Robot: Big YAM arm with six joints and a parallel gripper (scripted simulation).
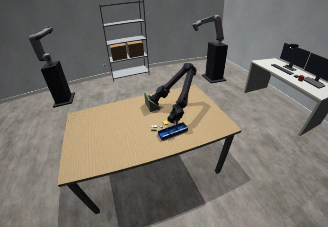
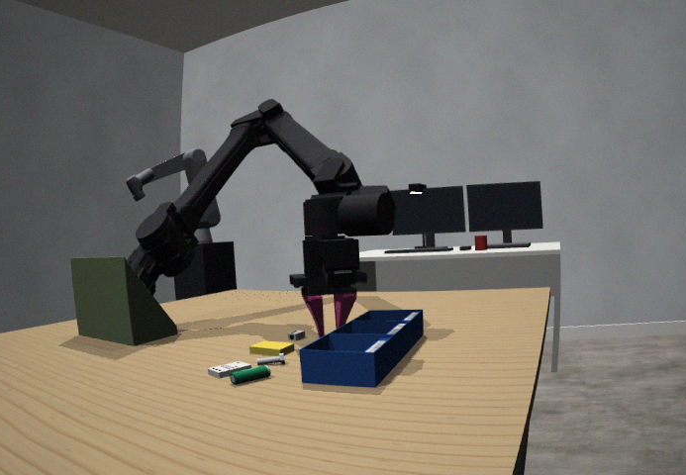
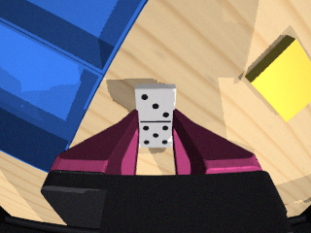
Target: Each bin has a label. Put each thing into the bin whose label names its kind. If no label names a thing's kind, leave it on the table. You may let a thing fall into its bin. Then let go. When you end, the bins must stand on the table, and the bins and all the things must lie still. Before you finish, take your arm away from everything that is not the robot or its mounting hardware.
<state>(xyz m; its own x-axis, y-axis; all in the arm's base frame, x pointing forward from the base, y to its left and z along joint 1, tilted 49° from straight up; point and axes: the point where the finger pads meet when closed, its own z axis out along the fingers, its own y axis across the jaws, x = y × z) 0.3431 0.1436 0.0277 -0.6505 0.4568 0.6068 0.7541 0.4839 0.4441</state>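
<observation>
My gripper (image 3: 155,116) is shut on a white domino (image 3: 155,116) with black dots. It holds the domino low at the table top, right beside the long wall of the blue three-compartment bin (image 3: 58,46). In the exterior view the magenta fingers (image 2: 331,328) reach down just behind the bin (image 2: 362,346), which hides the domino. In the top view the gripper (image 1: 175,121) is at the bin's (image 1: 172,131) far side.
A yellow block (image 2: 271,346), a bolt (image 2: 270,359), a second domino (image 2: 229,368), a green battery (image 2: 249,374) and a small grey part (image 2: 296,334) lie left of the bin. A green wedge (image 2: 113,300) stands at the arm's base.
</observation>
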